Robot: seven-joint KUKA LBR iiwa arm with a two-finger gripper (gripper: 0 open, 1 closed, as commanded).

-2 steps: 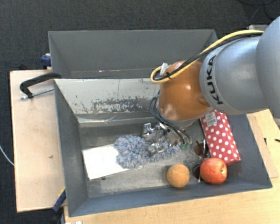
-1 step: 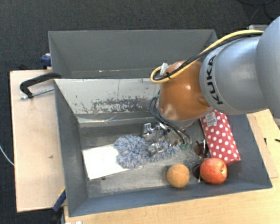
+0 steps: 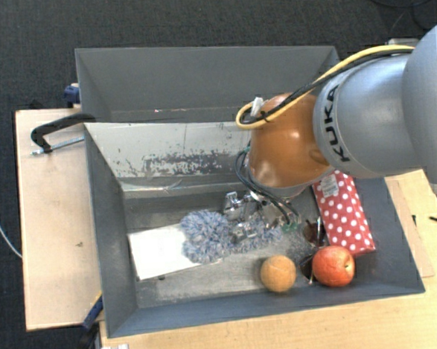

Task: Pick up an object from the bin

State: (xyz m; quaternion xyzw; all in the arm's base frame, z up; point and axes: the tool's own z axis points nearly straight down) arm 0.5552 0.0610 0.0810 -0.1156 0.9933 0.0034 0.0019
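Fingers (image 3: 234,202) of the gripper (image 3: 244,214) seem parted, tips on the blue-grey knitted cloth (image 3: 206,236) mid-floor in the bin (image 3: 109,237), though wrist clutter hides much. Best to sink into the bunched folds before closing, clear of the white sheet (image 3: 158,253) toward the left wall. An orange ball (image 3: 277,272) and a red apple (image 3: 333,266) lie by the front-right corner.
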